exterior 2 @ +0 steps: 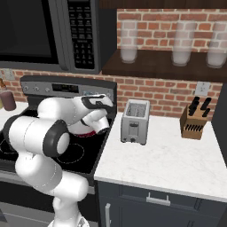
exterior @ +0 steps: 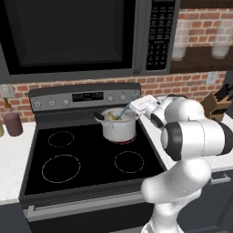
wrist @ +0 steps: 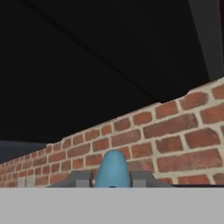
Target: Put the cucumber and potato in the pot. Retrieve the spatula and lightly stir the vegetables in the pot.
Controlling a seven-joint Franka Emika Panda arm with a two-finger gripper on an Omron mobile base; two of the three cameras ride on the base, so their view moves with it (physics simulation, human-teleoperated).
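The steel pot [exterior: 119, 127] stands on the stove's back right burner. Inside it, at the left, a yellowish vegetable piece [exterior: 110, 117] shows above the rim. The spatula [exterior: 125, 109], with a blue-grey handle, leans in the pot, its upper end toward the right. My gripper [exterior: 133, 104] is shut on that upper end, just right of the pot and above its rim. In the hand view the spatula handle's rounded blue end [wrist: 112, 168] sits between the two fingertips of the gripper [wrist: 112, 181], facing the brick wall. In the right base view my arm hides the pot.
The microwave [exterior: 68, 36] hangs low over the stove [exterior: 91, 159]. A silver toaster [exterior 2: 135, 120] and a knife block [exterior 2: 193, 119] stand on the counter to the right. A dark jar [exterior: 12, 124] sits on the left counter. The other three burners are bare.
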